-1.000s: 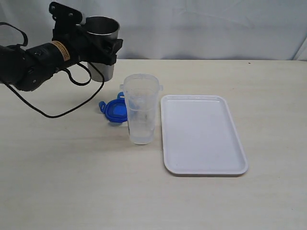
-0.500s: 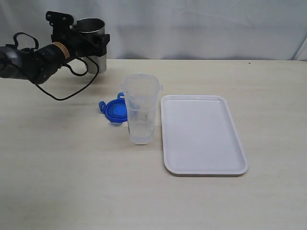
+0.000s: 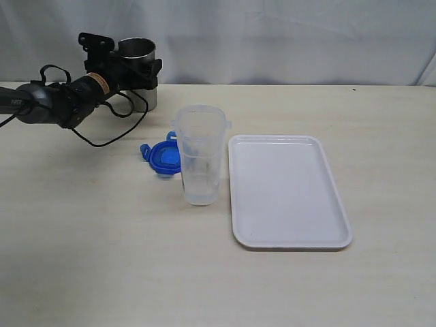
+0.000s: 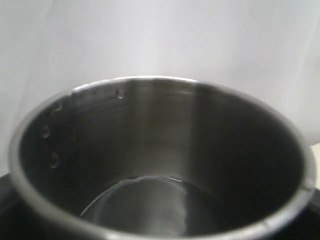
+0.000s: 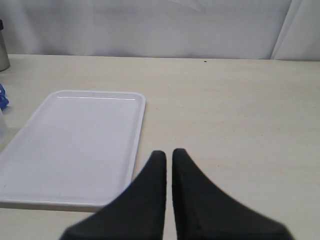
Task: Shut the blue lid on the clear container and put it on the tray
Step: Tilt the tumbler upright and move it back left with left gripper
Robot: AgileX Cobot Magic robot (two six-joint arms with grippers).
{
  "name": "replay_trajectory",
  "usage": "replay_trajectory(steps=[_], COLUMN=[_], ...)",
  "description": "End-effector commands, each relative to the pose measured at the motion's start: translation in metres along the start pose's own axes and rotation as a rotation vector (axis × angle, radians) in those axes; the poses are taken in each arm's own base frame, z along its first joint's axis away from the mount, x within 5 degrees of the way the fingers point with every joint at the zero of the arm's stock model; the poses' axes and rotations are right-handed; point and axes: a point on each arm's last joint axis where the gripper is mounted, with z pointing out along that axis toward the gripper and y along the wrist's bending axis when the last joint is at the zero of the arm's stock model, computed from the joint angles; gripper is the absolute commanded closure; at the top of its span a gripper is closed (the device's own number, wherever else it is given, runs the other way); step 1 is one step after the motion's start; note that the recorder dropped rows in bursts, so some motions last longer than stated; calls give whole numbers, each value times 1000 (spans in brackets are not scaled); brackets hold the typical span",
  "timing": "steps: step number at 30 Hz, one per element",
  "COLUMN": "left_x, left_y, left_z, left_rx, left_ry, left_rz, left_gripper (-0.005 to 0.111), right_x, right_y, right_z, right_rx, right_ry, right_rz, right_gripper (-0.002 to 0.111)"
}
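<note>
The clear container [image 3: 199, 155] stands upright mid-table with no lid on, just left of the white tray [image 3: 286, 194]. Flat on the table behind the container's left side lies the blue lid [image 3: 161, 157]. My left gripper [image 3: 138, 70] is far back left, shut on the grey steel cup [image 3: 138, 58], well away from lid and container. The cup's interior [image 4: 160, 165] fills the left wrist view. My right gripper [image 5: 169, 152] is shut and empty, high over the near side of the table; it does not show in the exterior view.
A black cable [image 3: 102, 139] from the left arm loops over the table toward the lid. A white curtain [image 3: 272, 34] backs the table. The tray has nothing on it. A sliver of the lid [image 5: 2, 97] shows in the right wrist view.
The left arm has carried the steel cup back and down, from raised above the table's back left to low at the back edge. Container, lid and tray have not moved.
</note>
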Motion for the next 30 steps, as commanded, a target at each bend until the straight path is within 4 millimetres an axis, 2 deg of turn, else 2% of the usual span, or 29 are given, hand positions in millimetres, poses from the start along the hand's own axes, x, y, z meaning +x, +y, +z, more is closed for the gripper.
replay_trajectory(steps=[1,8,13,15,17,21,24,30], left_x=[-13,-12,-9,-5,-1,-1,-1,0], left_y=[-6,-8,-6,-4,-3,-2,-4,-4], left_z=[3,3,3,3,3,3,3,3], left_rx=[30,53,31,9,-11,-15,-14,-16], left_ry=[-69,-52,-21,23,64,71,71,82], left_rz=[8,53,-34,-33,-29,-31,-48,-46], left_gripper=[107,107,106,97,77,45,41,41], right_x=[1,1,1,1,1,1,1,1], right_y=[0,0,0,0,0,0,0,0], right_z=[0,0,0,0,0,0,0,0], right_rx=[1,1,1,1,1,1,1,1], right_ry=[-4,-4,-4,-4,-4,-4,-4,-4], right_rz=[-2,-2,-2,-2,-2,-2,-2,-2], right_gripper=[104,104,104,104,104,104,104,104])
